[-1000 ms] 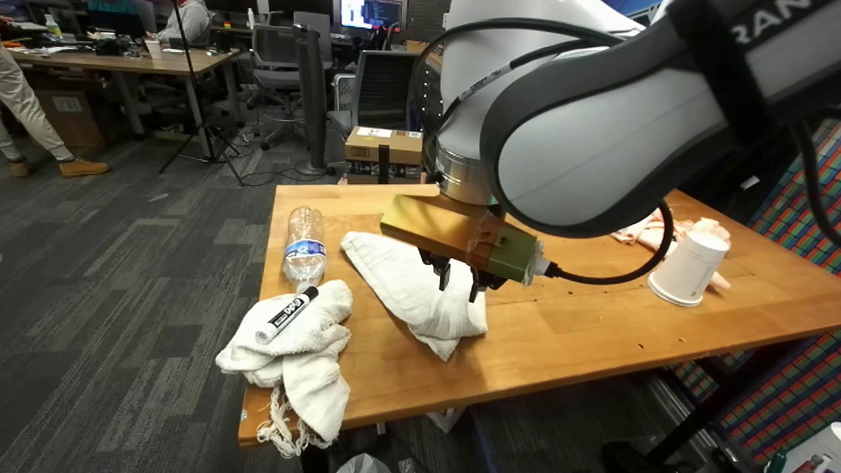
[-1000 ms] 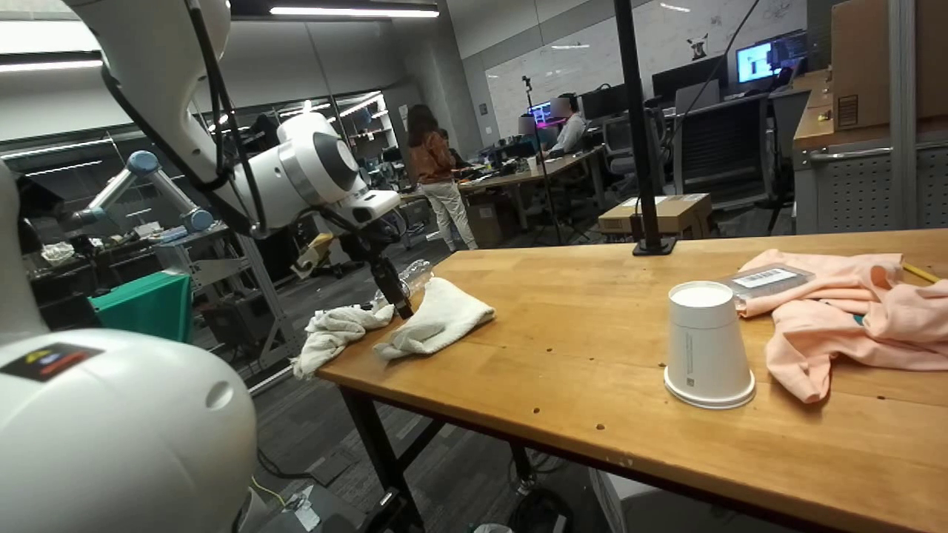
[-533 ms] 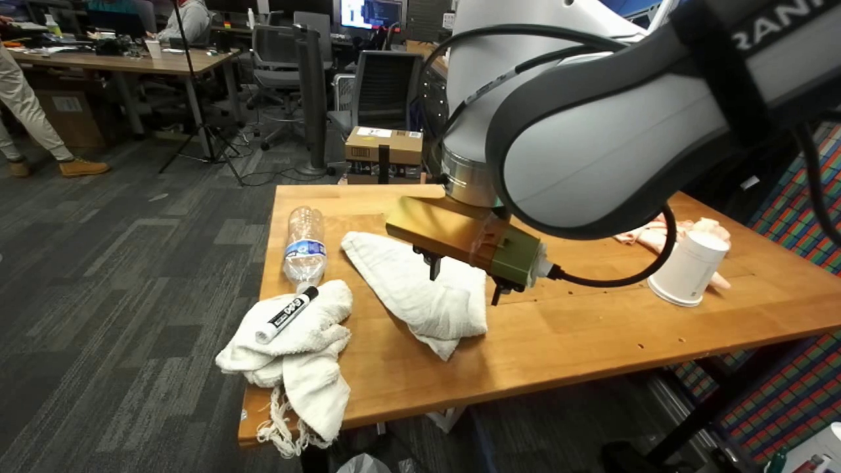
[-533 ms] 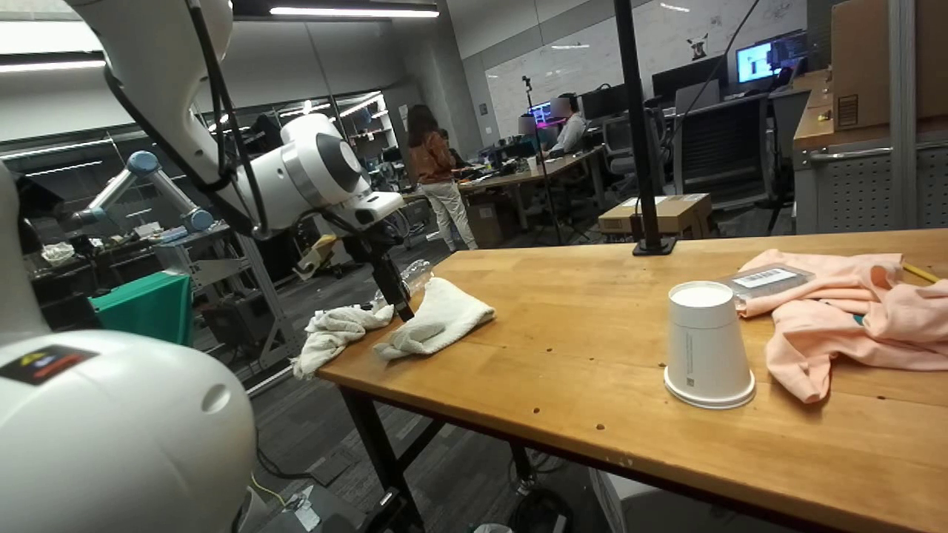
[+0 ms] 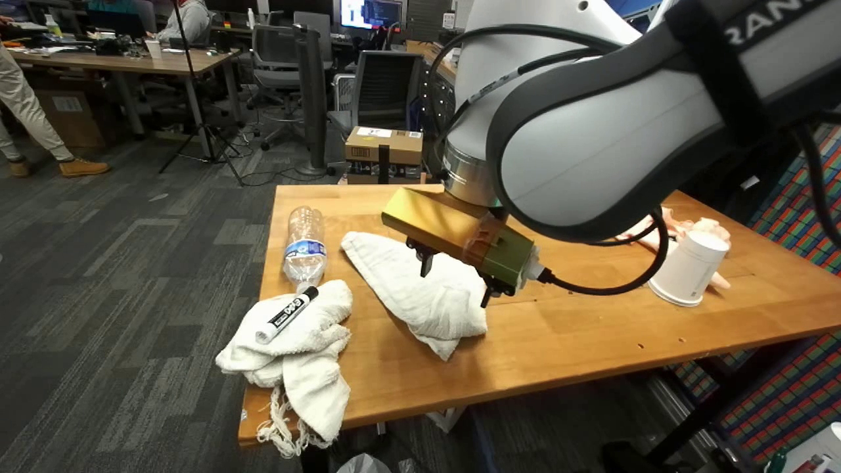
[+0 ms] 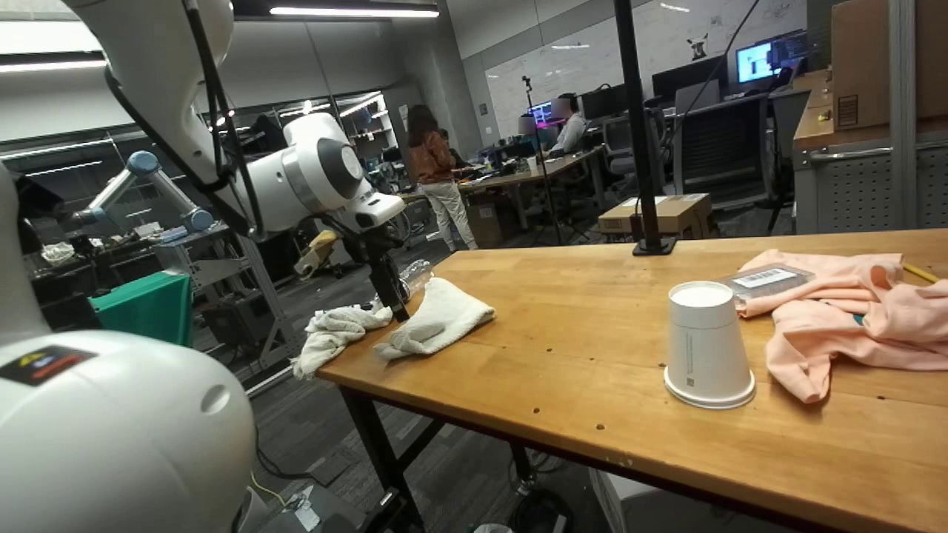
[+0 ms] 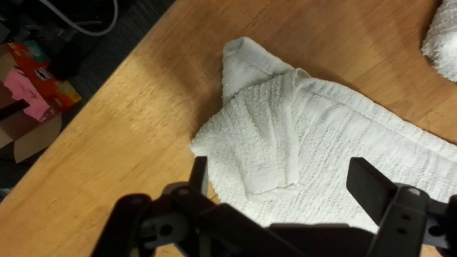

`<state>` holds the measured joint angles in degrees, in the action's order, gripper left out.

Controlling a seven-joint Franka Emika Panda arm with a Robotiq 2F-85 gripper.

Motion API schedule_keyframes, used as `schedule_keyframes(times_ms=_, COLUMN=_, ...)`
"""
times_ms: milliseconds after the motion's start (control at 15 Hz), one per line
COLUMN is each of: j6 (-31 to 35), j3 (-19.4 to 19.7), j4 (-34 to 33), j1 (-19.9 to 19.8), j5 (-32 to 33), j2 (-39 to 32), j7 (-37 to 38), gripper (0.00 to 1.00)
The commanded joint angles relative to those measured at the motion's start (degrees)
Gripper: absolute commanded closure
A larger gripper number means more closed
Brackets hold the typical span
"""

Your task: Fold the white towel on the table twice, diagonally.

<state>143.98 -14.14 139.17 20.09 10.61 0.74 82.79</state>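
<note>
Towel (image 7: 321,150) near table edge (image 7: 101,92) — wood strip (image 7: 153,100) between

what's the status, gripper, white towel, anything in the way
Gripper open, nothing held. White towel partly folded, flap turned over at one end. Rumpled cloth with marker alongside, apart, probably not in the way.

Fingers (image 5: 426,264) apart above white towel (image 5: 420,299); marker (image 5: 287,318) on crumpled cloth (image 5: 309,355).

Wooden tabletop (image 6: 563,311): bore folded white towel (image 5: 420,295), bunched white cloth (image 5: 305,355), plastic bottle (image 5: 305,247), inverted cup (image 6: 707,348), peach fabric (image 6: 903,333), black post (image 6: 639,141).
</note>
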Motion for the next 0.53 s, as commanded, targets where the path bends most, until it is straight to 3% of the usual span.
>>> schedule_keyframes(times_ms=0, j6=4.84, j3=-0.97, j4=2.68, j1=-1.42, j5=-4.26, j2=3.52, j7=-2.36, gripper=0.0)
schedule_keyframes(times_ms=267, j6=7.55, j3=-1.05, j4=3.6, j1=-1.7, j5=-7.55, j2=5.41, j7=-4.18, gripper=0.0)
schedule_keyframes(times_ms=467, j6=6.84, j3=-1.28, j4=3.39, j1=-0.28, j5=-21.32, j2=6.89, j7=-12.4, gripper=0.0)
